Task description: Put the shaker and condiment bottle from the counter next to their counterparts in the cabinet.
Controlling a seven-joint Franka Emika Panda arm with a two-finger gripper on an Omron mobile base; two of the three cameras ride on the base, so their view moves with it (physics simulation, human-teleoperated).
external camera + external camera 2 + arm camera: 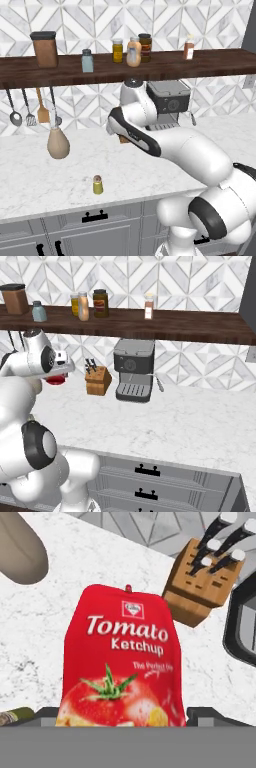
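Standing upright on worktop (30,165), shaker (98,185) cap up, left base view; arm bent low under cabinet (200,65). Hand view: pincer (122,714) clamped on ketchup condiment bottle (122,662), long axis pointing away, above worktop

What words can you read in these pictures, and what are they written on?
"Tomato" – large white letters on the red condiment bottle.
"Ketchup" – just below it, same bottle.
A slanted white line beneath reads roughly "The Perfect Dip"; too blurred to be sure.
The small white logo near the bottle's top is too small to read.
The shelf jars' labels are too small.
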